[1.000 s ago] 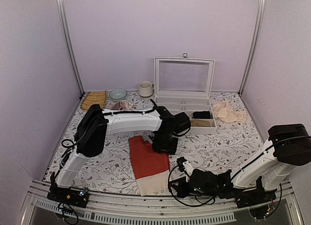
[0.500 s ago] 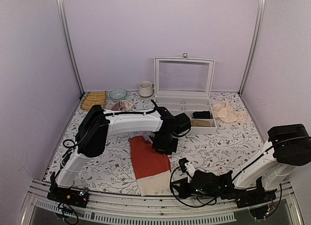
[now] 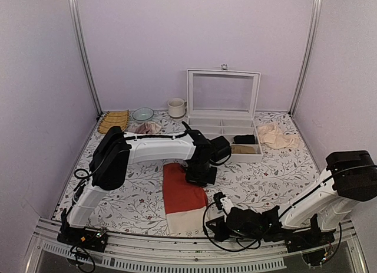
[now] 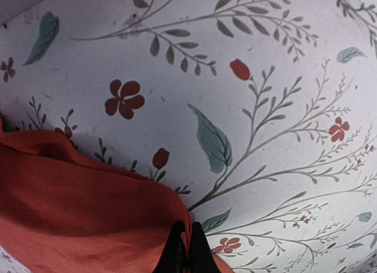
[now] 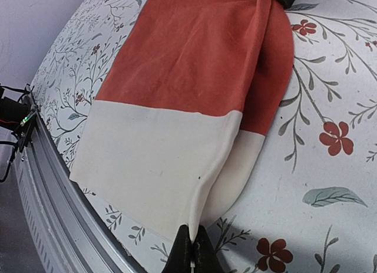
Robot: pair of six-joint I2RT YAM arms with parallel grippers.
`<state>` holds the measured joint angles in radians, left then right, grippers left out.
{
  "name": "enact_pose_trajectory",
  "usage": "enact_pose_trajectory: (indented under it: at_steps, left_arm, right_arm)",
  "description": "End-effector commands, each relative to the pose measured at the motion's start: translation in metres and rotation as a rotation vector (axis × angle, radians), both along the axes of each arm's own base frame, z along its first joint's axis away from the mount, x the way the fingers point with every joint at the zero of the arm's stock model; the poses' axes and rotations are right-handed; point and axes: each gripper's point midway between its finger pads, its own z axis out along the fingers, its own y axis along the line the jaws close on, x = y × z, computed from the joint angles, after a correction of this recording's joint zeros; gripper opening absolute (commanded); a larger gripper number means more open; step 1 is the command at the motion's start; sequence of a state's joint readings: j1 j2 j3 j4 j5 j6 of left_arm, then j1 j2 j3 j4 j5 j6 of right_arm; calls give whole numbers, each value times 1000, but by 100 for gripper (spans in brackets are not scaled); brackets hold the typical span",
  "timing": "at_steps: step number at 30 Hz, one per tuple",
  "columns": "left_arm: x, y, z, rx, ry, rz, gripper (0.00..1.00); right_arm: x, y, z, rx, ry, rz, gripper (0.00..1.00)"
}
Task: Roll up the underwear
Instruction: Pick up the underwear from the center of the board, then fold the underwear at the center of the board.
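The underwear [image 3: 182, 196] lies at the table's [image 3: 265, 173] six o'clock edge. It looks soft, light and limp. The left fingers [image 4: 175, 256] pinch its red twelve-o'clock end, the right fingers [image 5: 184, 252] its cream waistband; both seem sensible holds.

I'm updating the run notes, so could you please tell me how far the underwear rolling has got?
Done: the underwear lies flat, folded lengthwise into a strip. In hand: the left hand pinches its red far end, the right hand its cream waistband. Remaining: the whole roll; no turn shows yet.
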<state>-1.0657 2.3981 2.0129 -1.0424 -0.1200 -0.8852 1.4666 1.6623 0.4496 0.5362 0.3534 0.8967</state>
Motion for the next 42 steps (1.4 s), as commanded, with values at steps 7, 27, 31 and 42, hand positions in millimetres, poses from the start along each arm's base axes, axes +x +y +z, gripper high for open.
enact_pose_trajectory:
  at_steps: [7,27,31,42]
  left_arm:
    - [17,-13,67,-281,-116,26,0]
    - [11,55,88,-592,-190,79,0]
    - [10,62,82,-638,-188,83,0]
    - [8,71,63,-736,-146,94,0]
  right_arm:
    - [7,8,39,-130,-60,-1,0]
    - [4,75,79,-233,-90,119,0]
    - [0,81,68,-265,-68,143,0]
    - [-10,97,43,-312,-12,195,0]
